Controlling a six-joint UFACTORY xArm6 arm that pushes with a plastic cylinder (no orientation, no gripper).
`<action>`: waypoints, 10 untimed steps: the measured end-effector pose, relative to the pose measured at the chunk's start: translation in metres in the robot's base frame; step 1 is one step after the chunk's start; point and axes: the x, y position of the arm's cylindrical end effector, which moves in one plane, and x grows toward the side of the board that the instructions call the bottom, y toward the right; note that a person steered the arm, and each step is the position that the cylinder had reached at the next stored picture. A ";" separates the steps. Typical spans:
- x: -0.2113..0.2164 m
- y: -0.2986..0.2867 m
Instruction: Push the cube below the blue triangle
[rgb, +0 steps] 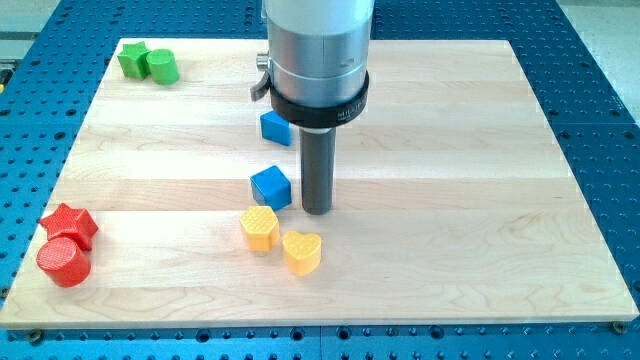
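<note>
**Risk report: tip beside the cube, yellow blocks close by**

My tip (317, 211) rests on the worktop (480, 180), just to the right of the blue cube (271, 187), very near it; I cannot tell whether they touch. I carry no fingers, only the rod, so there is nothing spread or pinching to report.

The blue triangle (276, 128) lies farther away than the cube, partly hidden behind my arm housing (318, 60). The cube already sits on its near side, slightly to the left.

Hazards, as I judge them:

- A push from my present side would drive the cube leftward, out from under the triangle. I would need to come round to its left or far side first.
- The yellow block (260, 228) and the yellow heart (302, 251) lie just on the near side of the cube. A push toward the near edge, or a wide swing round the cube, could knock them.
- An off-centre contact would spin the cube rather than slide it straight.
- The housing hides a small part of the triangle, so its exact outline is uncertain; I could nudge it while repositioning.

The green blocks (148, 63) at far left and the red blocks (66, 243) at near left are well apart and not at risk.
</note>
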 end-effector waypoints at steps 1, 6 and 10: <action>-0.008 -0.020; 0.050 -0.091; 0.048 -0.109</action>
